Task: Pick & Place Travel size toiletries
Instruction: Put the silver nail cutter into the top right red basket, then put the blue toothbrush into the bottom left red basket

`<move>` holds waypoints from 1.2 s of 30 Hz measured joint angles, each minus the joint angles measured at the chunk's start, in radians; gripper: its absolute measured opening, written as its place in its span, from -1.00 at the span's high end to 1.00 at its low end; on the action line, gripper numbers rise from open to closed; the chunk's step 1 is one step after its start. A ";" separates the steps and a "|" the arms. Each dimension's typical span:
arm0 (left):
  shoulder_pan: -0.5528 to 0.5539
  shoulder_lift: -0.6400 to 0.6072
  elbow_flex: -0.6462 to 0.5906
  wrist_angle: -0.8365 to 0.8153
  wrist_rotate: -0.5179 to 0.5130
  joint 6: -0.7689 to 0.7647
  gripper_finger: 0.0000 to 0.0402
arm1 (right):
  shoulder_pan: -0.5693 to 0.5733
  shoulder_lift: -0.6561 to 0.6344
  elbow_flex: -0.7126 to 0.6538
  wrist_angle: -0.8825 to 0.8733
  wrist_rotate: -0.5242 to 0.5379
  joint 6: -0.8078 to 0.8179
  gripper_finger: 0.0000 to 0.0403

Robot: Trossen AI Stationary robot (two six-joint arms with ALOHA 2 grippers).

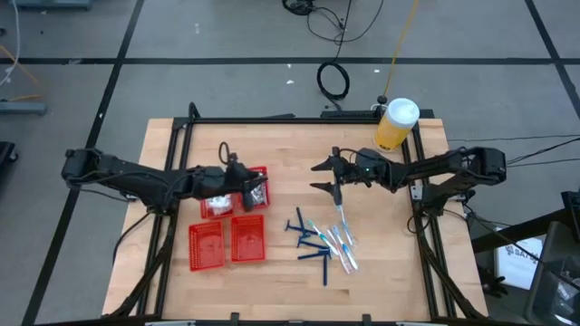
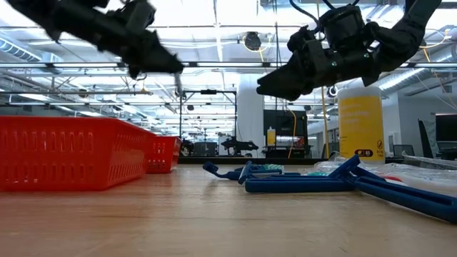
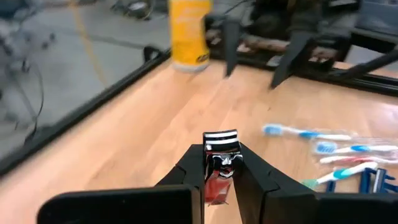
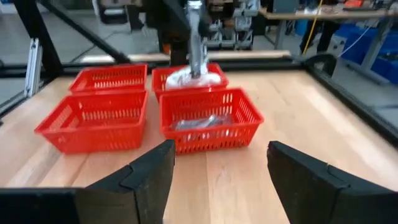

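My left gripper (image 1: 258, 192) is above the red baskets (image 1: 227, 222) and is shut on a small silver tube (image 3: 221, 162) with a black-and-white striped end. The right wrist view shows the same tube (image 4: 196, 43) over the baskets. My right gripper (image 1: 317, 177) hovers open right of the baskets, with nothing between its fingers. Dark blue razors (image 1: 313, 246) and wrapped toothbrushes (image 1: 343, 240) lie in a heap on the table, on the near side of it. One toothbrush (image 1: 340, 213) lies closest to that gripper. My left gripper pinches the silver tube between its two fingers (image 3: 255, 180). The fingers come roughly level from the table's left. The tube's striped end (image 3: 221, 140) sticks out above the fingertips. The tube stands about upright and is lifted clear of the baskets.
Several red mesh baskets stand in a block. One holds silver tubes (image 4: 202, 121) and the one to its left holds white packets (image 4: 186, 78). A yellow jar with a white lid (image 1: 396, 125) stands at the far right corner. Bare wood lies between the baskets and the heap.
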 joint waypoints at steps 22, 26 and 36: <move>-0.002 -0.012 -0.057 -0.290 -0.001 -0.637 0.63 | 0.000 -0.017 -0.029 0.011 -0.001 -0.022 -0.15; -0.002 -0.012 -0.057 -0.291 0.001 -0.651 0.52 | 0.000 -0.017 -0.029 0.012 -0.001 -0.022 -0.16; 0.002 -0.012 -0.057 -0.290 0.001 -0.673 0.30 | 0.000 -0.017 -0.029 0.014 -0.001 -0.021 -0.15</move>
